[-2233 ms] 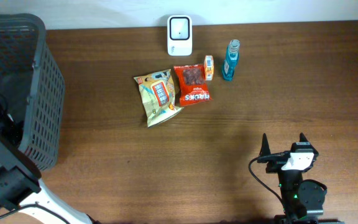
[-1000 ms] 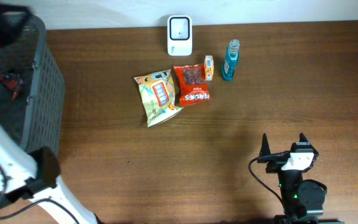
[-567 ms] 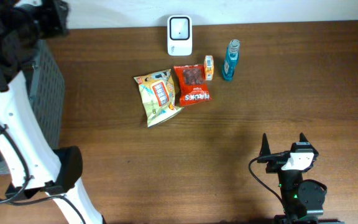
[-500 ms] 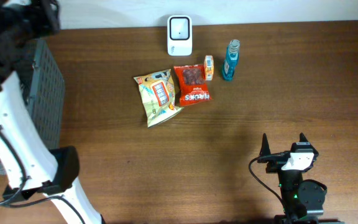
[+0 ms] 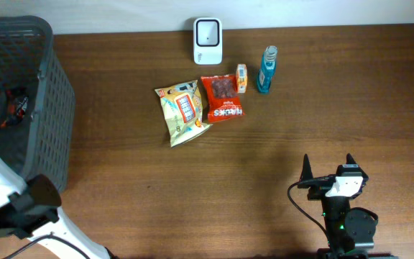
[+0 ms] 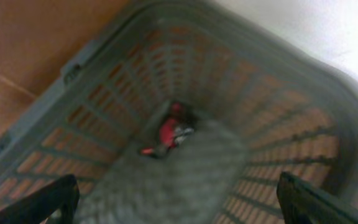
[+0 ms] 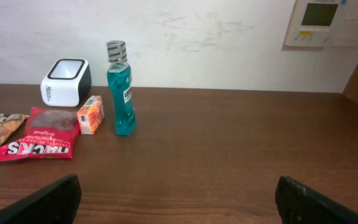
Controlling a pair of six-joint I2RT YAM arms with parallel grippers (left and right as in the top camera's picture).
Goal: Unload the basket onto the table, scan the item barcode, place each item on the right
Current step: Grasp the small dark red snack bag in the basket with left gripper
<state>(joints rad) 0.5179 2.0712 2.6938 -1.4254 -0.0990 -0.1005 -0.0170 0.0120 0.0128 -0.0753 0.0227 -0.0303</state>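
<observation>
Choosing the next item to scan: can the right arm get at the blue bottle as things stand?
Probably yes. The right gripper is open, and bare table lies between it and the upright blue bottle. Only the orange box stands close beside the bottle, not touching.

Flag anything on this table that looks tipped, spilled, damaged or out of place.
Nothing spilled or damaged. The blue bottle stands upright. Only the yellow snack bag lies askew, beside the red snack bag. A small red item sits in the basket.
</observation>
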